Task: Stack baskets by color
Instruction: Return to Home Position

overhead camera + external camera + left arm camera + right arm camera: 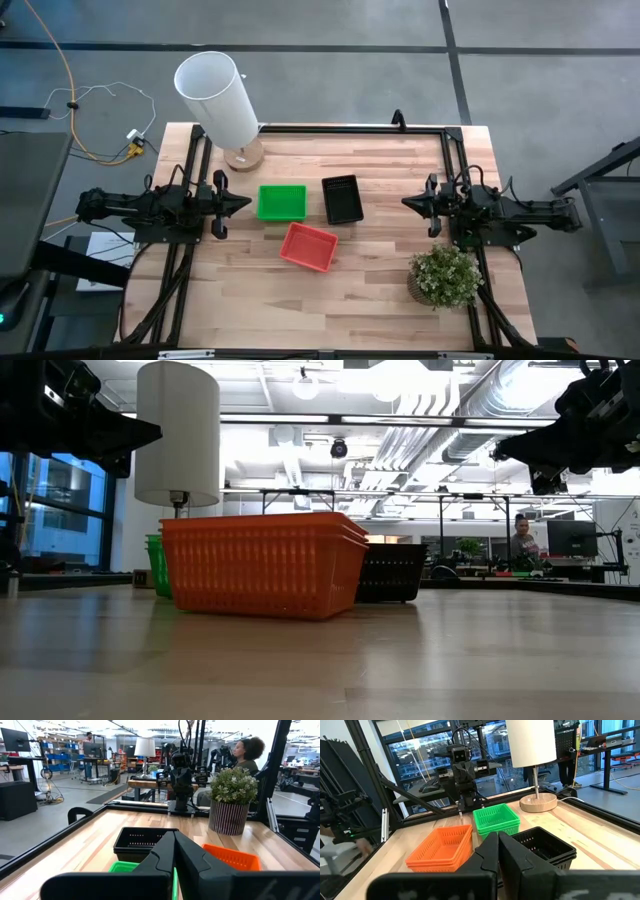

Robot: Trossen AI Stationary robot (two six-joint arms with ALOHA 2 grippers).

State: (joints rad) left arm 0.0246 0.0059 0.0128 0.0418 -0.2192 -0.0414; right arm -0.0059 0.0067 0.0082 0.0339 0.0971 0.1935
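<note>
Green [282,202], black [341,199], red stacks [308,247] mid-table — left gripper [243,204], right gripper [408,202] pressed together (nothing held).

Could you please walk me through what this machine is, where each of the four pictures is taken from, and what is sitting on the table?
This is a robot with two dark arms at a wooden table. One picture looks straight down from above, one looks level across the tabletop, and two come from cameras on the arms' wrists.

From above, the left gripper and the right gripper hang at opposite sides of the table, both shut and holding nothing.

Between them sit three piles of mesh baskets, sorted by colour: the green baskets, the black baskets and the red baskets, nearest the front edge and turned at an angle. The wrist views show layered rims, so each pile holds more than one.

Also on the table are a white lamp and a potted plant. A person sits in the room beyond.
</note>
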